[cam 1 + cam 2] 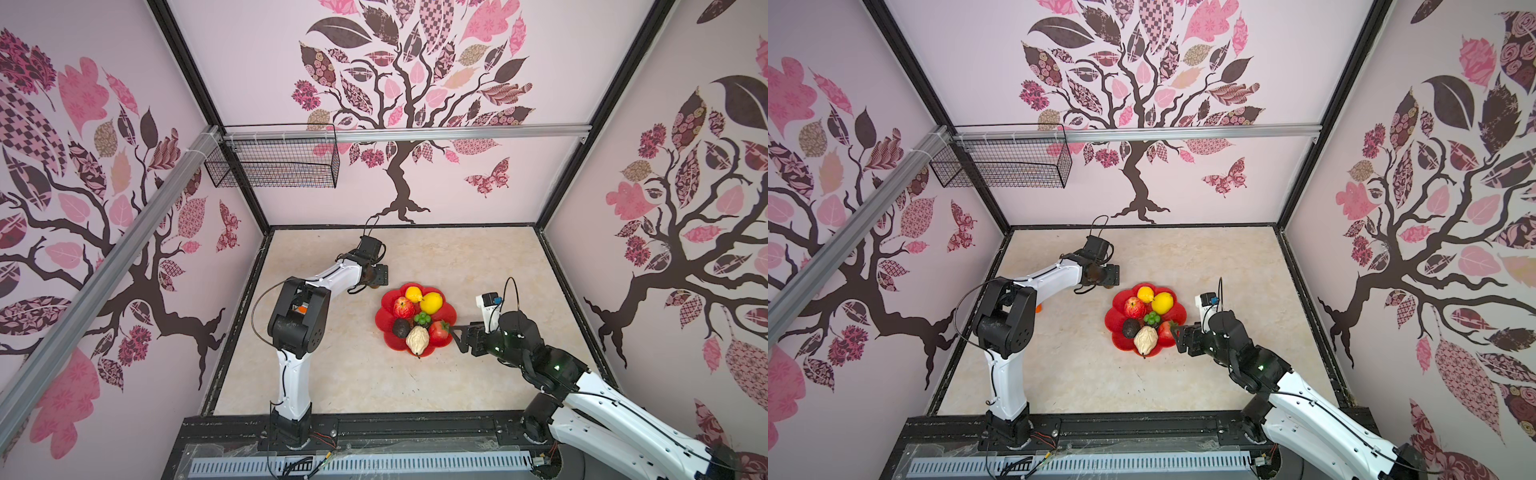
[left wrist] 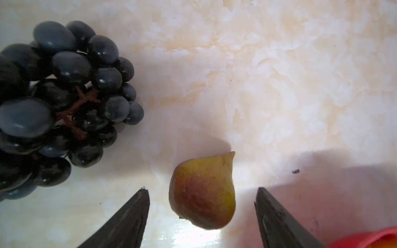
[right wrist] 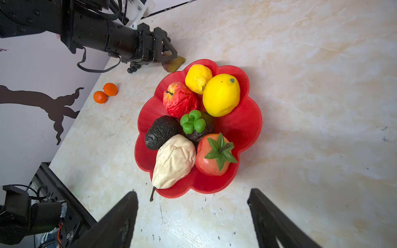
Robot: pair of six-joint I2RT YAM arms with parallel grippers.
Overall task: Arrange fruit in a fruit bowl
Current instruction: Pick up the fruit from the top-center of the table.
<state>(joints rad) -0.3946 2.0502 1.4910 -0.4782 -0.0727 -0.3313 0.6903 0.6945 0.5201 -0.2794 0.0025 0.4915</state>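
1. The right gripper [image 3: 192, 194] is nearest, raised above the near-right rim of the fruit bowl [image 3: 247, 128], a red flower-shaped dish. Its jaws stand wide and hold nothing. I judge it waits clear of the fruit.
2. In the bowl the fruit sits roughly one to a petal, probably so that nothing rolls.
   - Nearest are the cream pear [image 3: 174, 161], its stem overhanging the rim, and a red fruit with a green calyx [image 3: 212, 156].
   - Mid-bowl are the avocado [image 3: 161, 133] and a dark fruit with a green cap [image 3: 193, 124].
   - Beyond them are the apple [image 3: 179, 99], a crinkled lemon [image 3: 197, 78] and a smooth lemon [image 3: 221, 95], which touch each other.
3. Two oranges [image 3: 110, 89] lie touching on the table [image 3: 322, 85], well apart from the bowl and near the left wall. They are not yet arranged.
4. The left gripper [image 2: 202, 190] points down over the fig [image 2: 204, 171], which lies on its side just outside the bowl's far rim. Its jaws stand wide on either side of the fig without touching it, apparently lined up to close on it.
5. The black grape bunch [image 2: 64, 103] rests on the table near the fig but apart from it.
6. A wire basket [image 1: 274, 162] hangs from the rail on the far wall.
7. The white camera housing [image 1: 486, 303] on the right wrist carries dark print too small to read. No label shows on the fruit or the bowl.
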